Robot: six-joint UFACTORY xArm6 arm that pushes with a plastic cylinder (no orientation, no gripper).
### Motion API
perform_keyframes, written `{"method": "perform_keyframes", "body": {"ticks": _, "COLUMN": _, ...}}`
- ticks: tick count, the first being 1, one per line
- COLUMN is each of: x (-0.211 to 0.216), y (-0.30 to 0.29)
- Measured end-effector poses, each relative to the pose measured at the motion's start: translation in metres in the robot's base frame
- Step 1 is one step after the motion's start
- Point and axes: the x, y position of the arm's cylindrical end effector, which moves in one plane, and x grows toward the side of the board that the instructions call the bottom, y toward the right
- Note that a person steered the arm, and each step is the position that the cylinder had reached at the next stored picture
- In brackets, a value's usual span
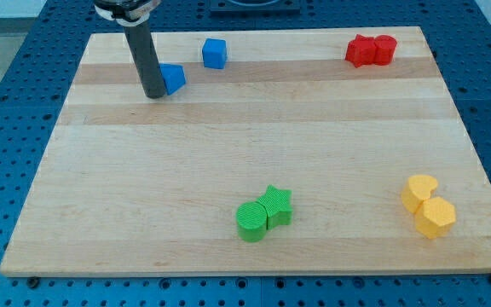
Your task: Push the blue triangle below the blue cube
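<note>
The blue triangle (174,78) lies near the view's top left of the wooden board (228,153). The blue cube (215,53) sits up and to the right of it, a short gap apart. My tip (154,94) is at the end of the dark rod, right against the triangle's left side, slightly below it.
Two red blocks (370,50) touch each other at the view's top right. A green cylinder (251,221) and a green star (277,205) touch at the bottom middle. Two yellow blocks (428,205) sit at the bottom right.
</note>
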Motion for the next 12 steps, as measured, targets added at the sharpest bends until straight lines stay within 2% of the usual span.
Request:
{"method": "perform_keyframes", "body": {"ticks": 1, "x": 0.000, "y": 0.028}}
{"method": "perform_keyframes", "body": {"ticks": 3, "x": 0.000, "y": 0.030}}
{"method": "perform_keyframes", "body": {"ticks": 5, "x": 0.003, "y": -0.029}}
{"method": "perform_keyframes", "body": {"ticks": 6, "x": -0.024, "y": -0.040}}
{"method": "perform_keyframes", "body": {"ticks": 8, "x": 0.001, "y": -0.019}}
{"method": "perform_keyframes", "body": {"ticks": 10, "x": 0.008, "y": 0.043}}
{"method": "perform_keyframes", "body": {"ticks": 12, "x": 0.000, "y": -0.007}}
